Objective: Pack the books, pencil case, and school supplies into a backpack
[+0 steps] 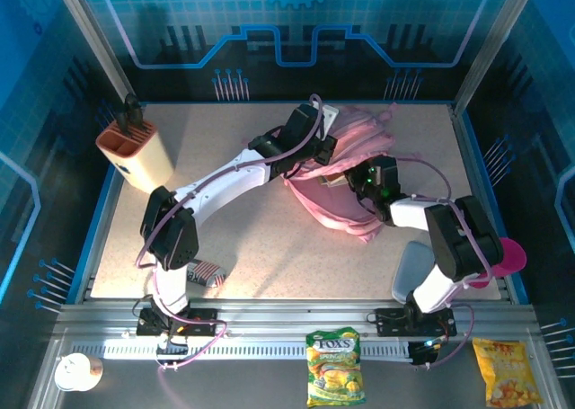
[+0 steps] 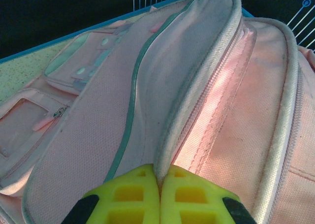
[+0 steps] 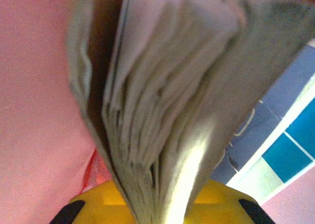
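Left tool (image 2: pixel 158 180) is clamped on the backpack (image 2: pixel 74 150) rim, centre-right in the top view. Right tool (image 3: pixel 157 207) pinches a book (image 3: pixel 162 96) against the pink fabric, pages fanned. Risk: loose pages snag and fold, or the rim slips free and the mouth closes.

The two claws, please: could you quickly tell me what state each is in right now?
Left claw: closed, pinching the piped rim of the pink backpack.
Right claw: closed on a book, its pages fanned.
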